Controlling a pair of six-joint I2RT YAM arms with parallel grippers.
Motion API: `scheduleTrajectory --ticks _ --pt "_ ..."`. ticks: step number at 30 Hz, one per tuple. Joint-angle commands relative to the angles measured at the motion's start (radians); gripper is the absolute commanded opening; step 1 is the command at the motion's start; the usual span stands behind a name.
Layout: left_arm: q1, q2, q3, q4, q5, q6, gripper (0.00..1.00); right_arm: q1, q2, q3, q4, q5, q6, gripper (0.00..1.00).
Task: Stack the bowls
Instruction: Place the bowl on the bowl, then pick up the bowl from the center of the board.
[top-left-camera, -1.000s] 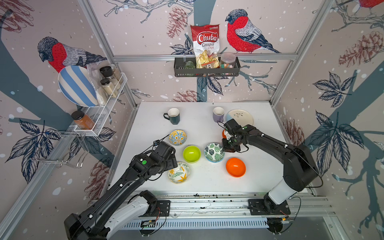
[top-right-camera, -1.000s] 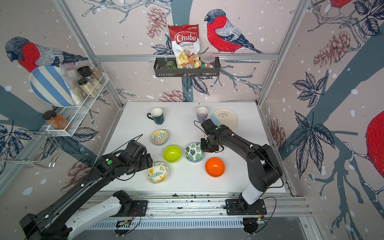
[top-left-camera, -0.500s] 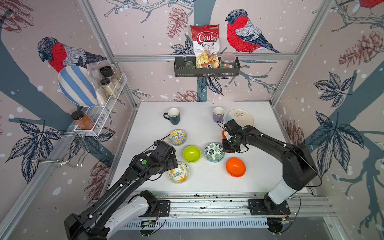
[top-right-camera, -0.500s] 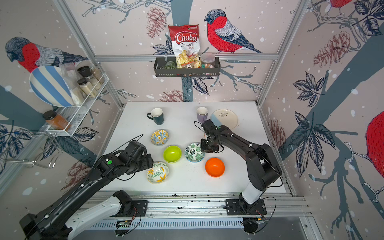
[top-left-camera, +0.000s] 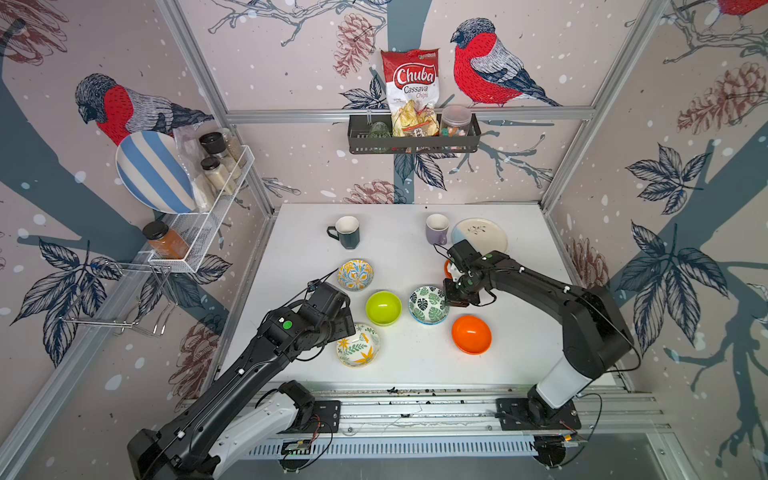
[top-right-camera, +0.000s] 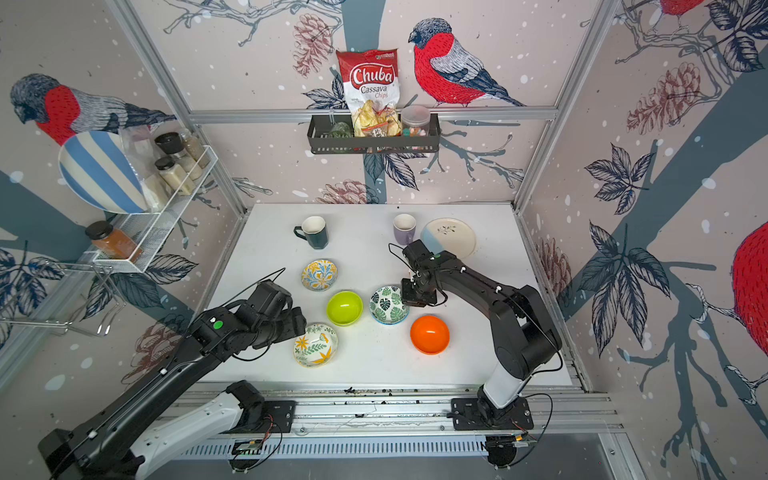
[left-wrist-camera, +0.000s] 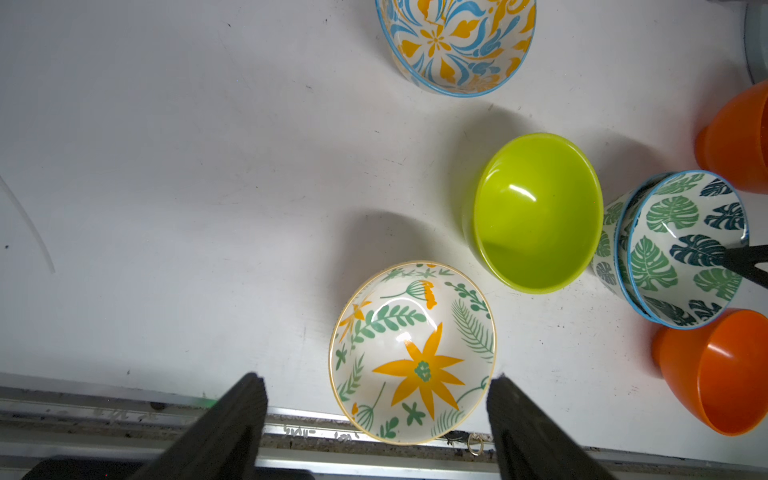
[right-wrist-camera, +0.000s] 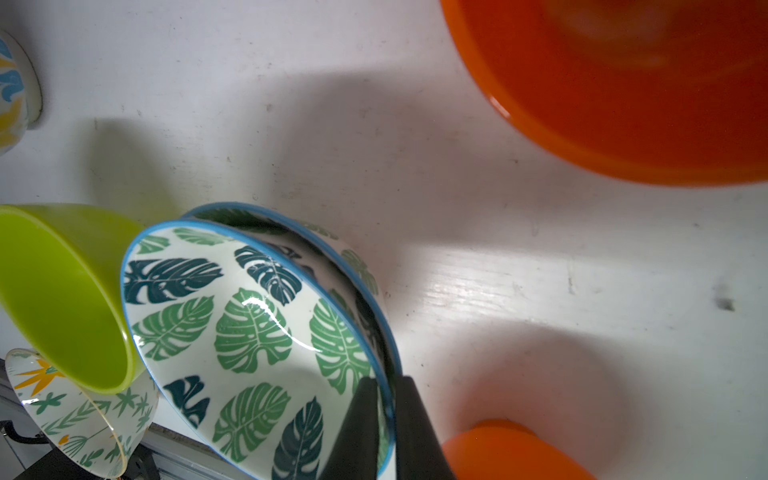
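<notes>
2 leaf-print bowls (right-wrist-camera: 249, 328) nested, right gripper (right-wrist-camera: 387, 386) pinching upper rim

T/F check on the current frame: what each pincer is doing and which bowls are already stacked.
1. The right pincer is clamped on the rim of the upper leaf-print bowl. True.
2. That bowl sits inside the lower leaf-print bowl. True.
3. The left pincer holds the lime-green bowl. False: it is open and empty, beside the flower-print bowl.
4. An orange bowl is stacked inside the lime-green bowl. False: the lime-green bowl is empty; the front orange bowl stands apart.
</notes>
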Motion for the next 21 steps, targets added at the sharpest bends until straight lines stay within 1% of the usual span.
scheduleTrajectory --ticks 1,4,6,8,9,13,15,18,19,21 --pt "0.002 -0.002 0.003 0.007 -0.001 0.005 0.85 0.001 0.0 0.0 -0.007 0.006 -0.003 0.13" --pt "0.004 0.001 0.009 0.012 -0.006 0.006 0.86 0.0 -0.008 0.005 -0.013 0.006 -0.003 0.16" --pt "0.011 0.009 0.02 0.022 -0.012 0.012 0.86 0.001 -0.022 0.018 -0.028 0.011 -0.006 0.23" --pt "0.035 0.03 0.045 0.03 -0.019 0.028 0.85 0.0 -0.049 0.039 -0.044 0.035 -0.006 0.33" --pt "0.055 0.046 0.063 0.033 -0.017 0.038 0.85 -0.001 -0.065 0.048 -0.045 0.045 -0.007 0.4" --pt "0.15 0.135 0.135 0.063 -0.003 0.096 0.82 -0.003 -0.159 0.045 -0.004 0.07 0.003 0.62" --pt "0.195 0.192 0.168 0.093 0.02 0.126 0.8 -0.003 -0.204 0.039 0.009 0.096 0.003 0.66" --pt "0.267 0.296 0.191 0.163 0.067 0.155 0.75 -0.004 -0.237 0.037 0.006 0.117 -0.003 0.66" --pt "0.293 0.341 0.194 0.195 0.091 0.162 0.72 -0.005 -0.244 0.035 0.004 0.119 -0.005 0.66" --pt "0.34 0.415 0.203 0.251 0.135 0.168 0.64 -0.006 -0.256 0.03 0.001 0.116 -0.005 0.66"
